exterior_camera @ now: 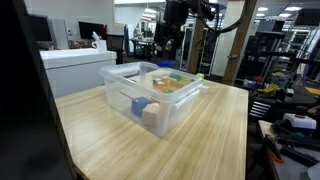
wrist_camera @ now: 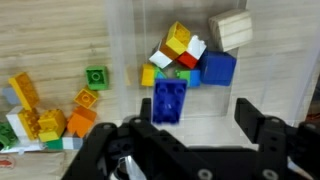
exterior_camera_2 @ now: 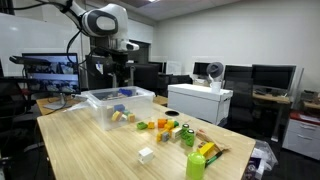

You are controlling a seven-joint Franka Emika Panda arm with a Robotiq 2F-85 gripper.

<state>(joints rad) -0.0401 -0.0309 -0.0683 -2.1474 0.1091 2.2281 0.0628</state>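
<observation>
Your gripper hung open above the clear bin, gripping nothing. Some blocks lay inside the bin; loose blocks were left beside it.

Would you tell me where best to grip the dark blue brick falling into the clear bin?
Probably from above, pinching the dark blue brick by its left and right faces in the wrist view: studs seem up, those sides look free, other blocks lie well below it, and the clear bin walls bar sideways reach.
</observation>
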